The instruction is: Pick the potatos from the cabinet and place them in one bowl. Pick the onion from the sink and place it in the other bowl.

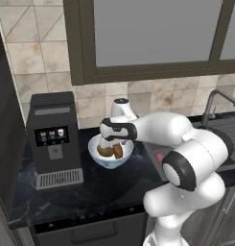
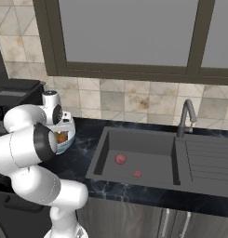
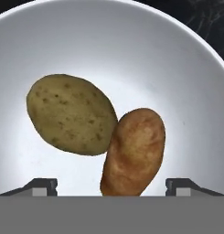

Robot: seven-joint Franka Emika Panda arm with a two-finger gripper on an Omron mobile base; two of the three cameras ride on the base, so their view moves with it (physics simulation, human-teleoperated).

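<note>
Potatoes in the white bowl (image 1: 109, 161), with the claw (image 3: 111, 185) poised directly over them. From the left base view we see, at far left, a dark coffee machine (image 1: 52, 139) on the black counter (image 1: 90, 192); to its right stands the bowl, holding the olive-brown potato (image 1: 105, 151) and the orange-brown potato (image 1: 118, 152) side by side. The white arm (image 1: 186, 163) covers the bowl's upper rim. In the hand view we find the olive-brown potato on the left and the orange-brown one on the right, the two touching; the fingertips (image 3: 40, 186) stand wide apart at either side of the orange-brown potato, gripping nothing. Its lower end is hidden behind the grey gripper body, so we cannot tell whether it meets the claw. In the right base view the arm hides most of the bowl. Farther right, the onion (image 2: 120, 159) lies in the sink (image 2: 148, 160), near a smaller red bit (image 2: 137, 174).
</note>
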